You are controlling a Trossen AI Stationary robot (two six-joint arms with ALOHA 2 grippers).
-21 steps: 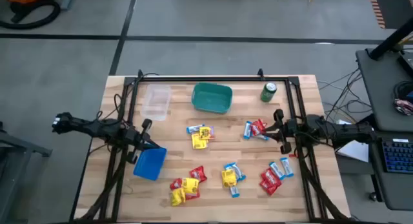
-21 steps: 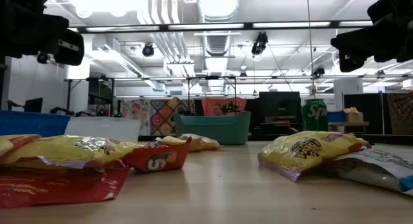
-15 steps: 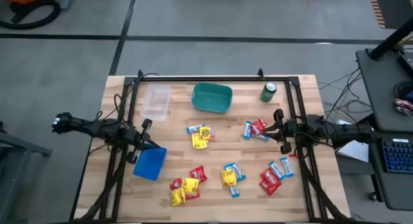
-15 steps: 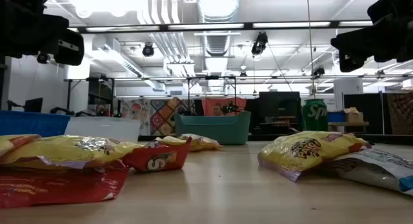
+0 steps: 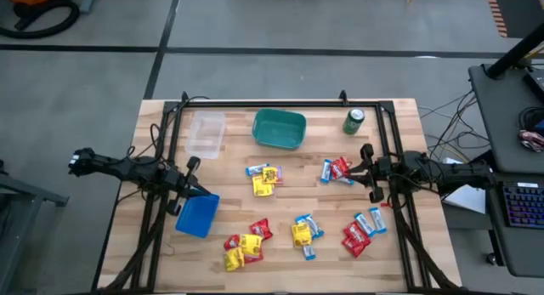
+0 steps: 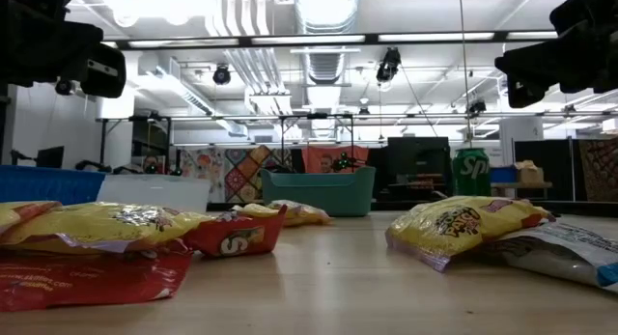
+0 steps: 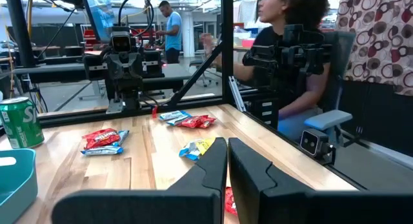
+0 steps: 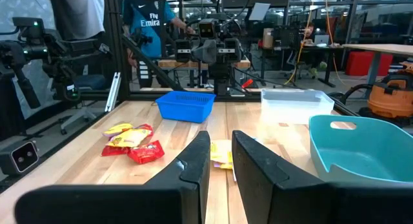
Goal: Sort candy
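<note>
The candy lies in several small heaps on the wooden table: yellow and blue-white pieces at mid-table, red and blue-white ones by the right gripper, and more red, yellow and blue-white packets toward the near edge. My left gripper hangs above the far corner of the blue basket, pointing right, fingers together. My right gripper hovers at the table's right side, pointing left, with a narrow gap between its fingers. Neither touches anything.
A clear tub, a teal bin and a green can stand along the far side. A black frame rings the table. A person sits beyond the right edge, and another stands behind each arm.
</note>
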